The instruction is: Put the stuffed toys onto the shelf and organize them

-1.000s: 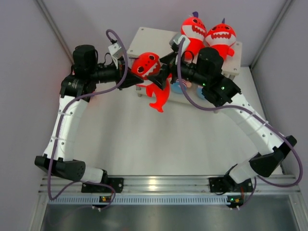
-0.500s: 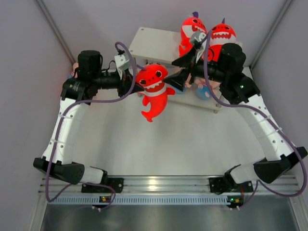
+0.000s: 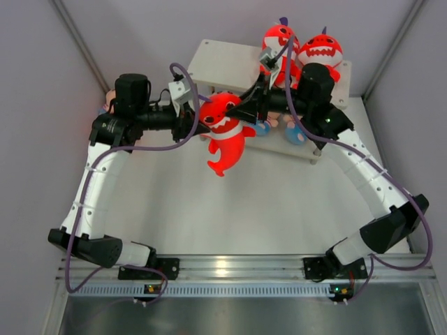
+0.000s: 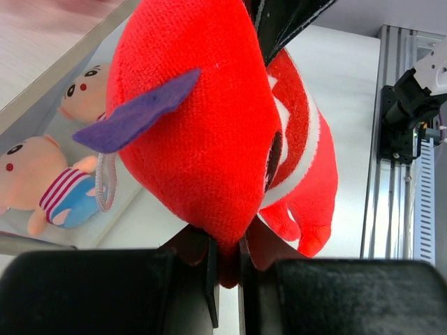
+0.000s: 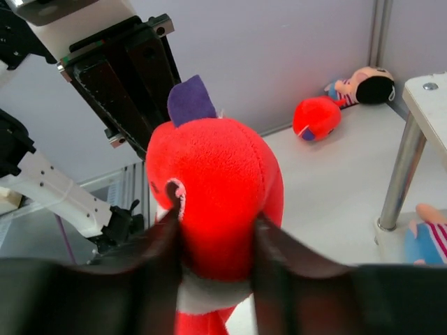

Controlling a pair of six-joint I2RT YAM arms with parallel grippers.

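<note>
Right tool [image 3: 241, 112] has swung in leftward since half a second back, now closing on the shark [image 3: 225, 136]; left tool [image 3: 201, 120] clamped on its other side. Shark hangs mid-frame, just off shelf's [image 3: 220, 63] front edge, above table [image 3: 209, 209]; two sharks [image 3: 320, 50] crowd shelf's right end.

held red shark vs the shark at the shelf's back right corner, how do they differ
The held red shark hangs in front of the shelf, off its top tier; the corner shark sits on that tier. The left tool clamps the held red shark and the right tool is closing on it; no tool grips the corner shark, which sits beside another shark. Both are bright red with white toothy mouths and purple fins.
</note>
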